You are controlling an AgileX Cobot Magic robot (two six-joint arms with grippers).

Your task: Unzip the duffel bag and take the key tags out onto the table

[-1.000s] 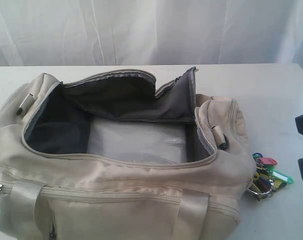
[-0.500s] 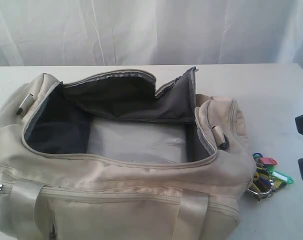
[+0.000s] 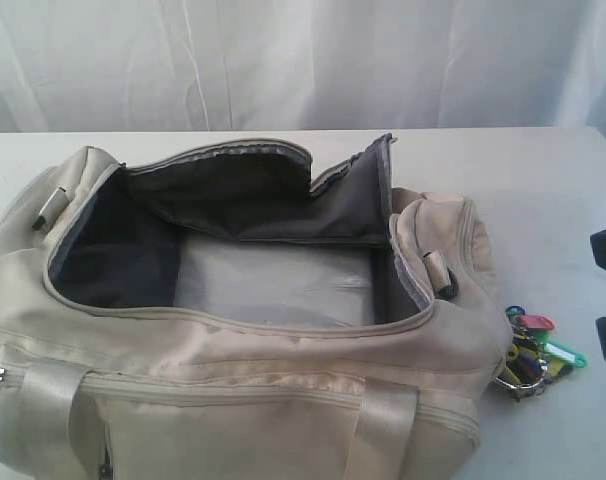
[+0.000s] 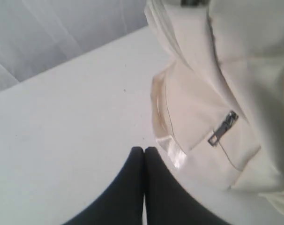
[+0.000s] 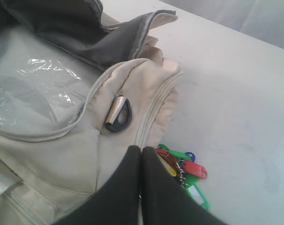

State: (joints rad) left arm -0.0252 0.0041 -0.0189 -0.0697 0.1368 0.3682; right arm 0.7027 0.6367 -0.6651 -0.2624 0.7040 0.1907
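**A:** Where are the key tags lying?

**B:** They are lying on the table, just beside the right-hand end of the duffel bag. They may be touching its end wall (I cannot tell for sure). Green, red, blue and yellow tags are showing, with metal rings among them.

**A:** And how is the bag sitting?

**B:** It is sitting open, with the main zip undone and the top flap folding back toward the far side, baring dark grey lining. A sheet of clear plastic is lying on the bag's floor and catching the light.

**A:** What is the right gripper doing?

**B:** It is hanging clear of the bag and the tags. Its two black fingers are pressing together with no gap, and nothing is showing between them. A black D-ring is lying on the bag's end nearby.

**A:** And the left gripper?

**B:** It is closed up the same way, with its fingers meeting and gripping nothing. It is hanging over bare table beside the bag's other end, where a metal zipper pull is lying against the cream fabric.
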